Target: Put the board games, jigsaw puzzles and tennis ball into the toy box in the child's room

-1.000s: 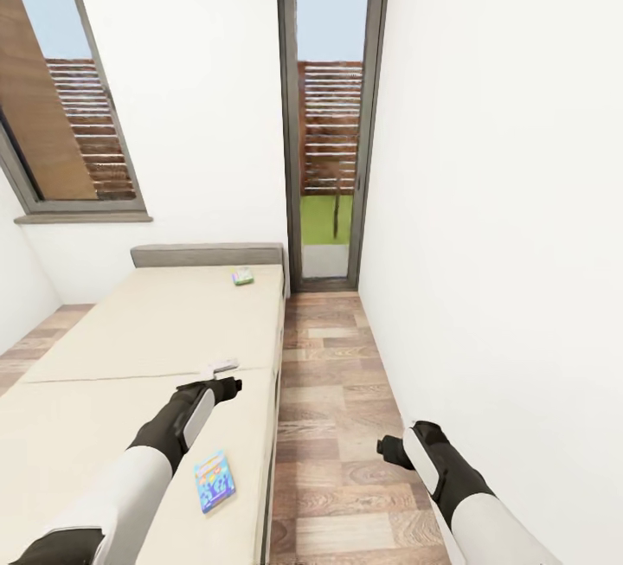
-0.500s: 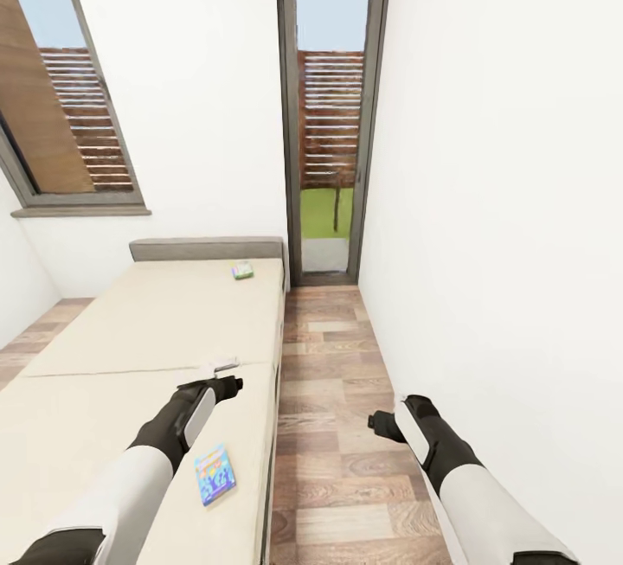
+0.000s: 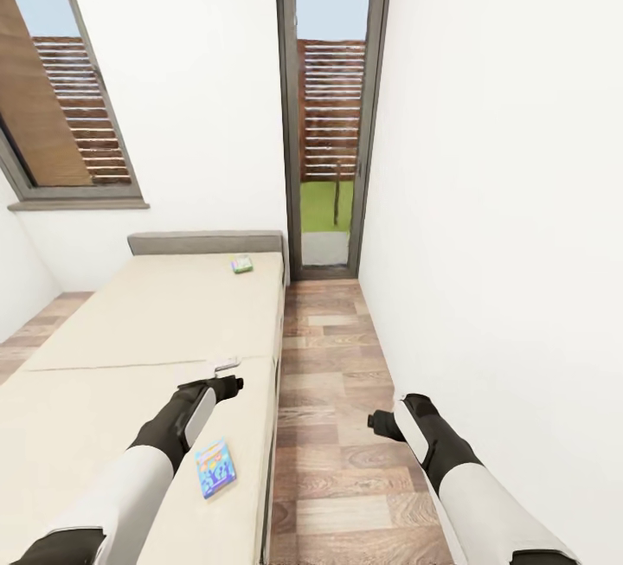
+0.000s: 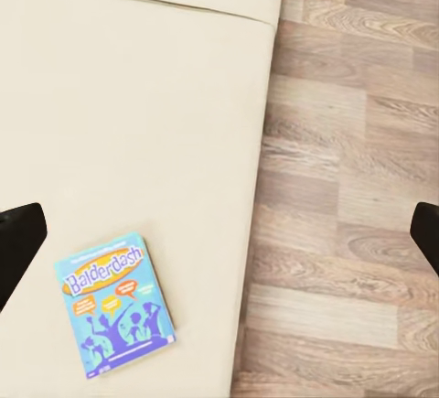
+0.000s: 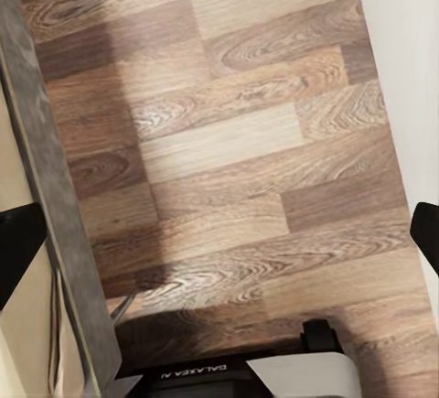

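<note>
Two board games lie on the cream bed. The blue-yellow one rests near the bed's floor-side edge, just below my left forearm. The white-green one is at the far end by the grey headboard. My left gripper hovers open over the bed's edge, and the blue game sits off to one side of its fingers. My right gripper hangs open over the wood floor with nothing in it. The table, toy box, jigsaw puzzles and tennis ball are out of view.
A strip of wood-plank floor runs between the bed and the white wall on the right, ending at a tall glass door. The dark bed frame and my own base appear in the right wrist view.
The whole picture has slid slightly upward, so the camera moved. My right gripper has risen a little and shifted left. The left arm and both games keep their places.
</note>
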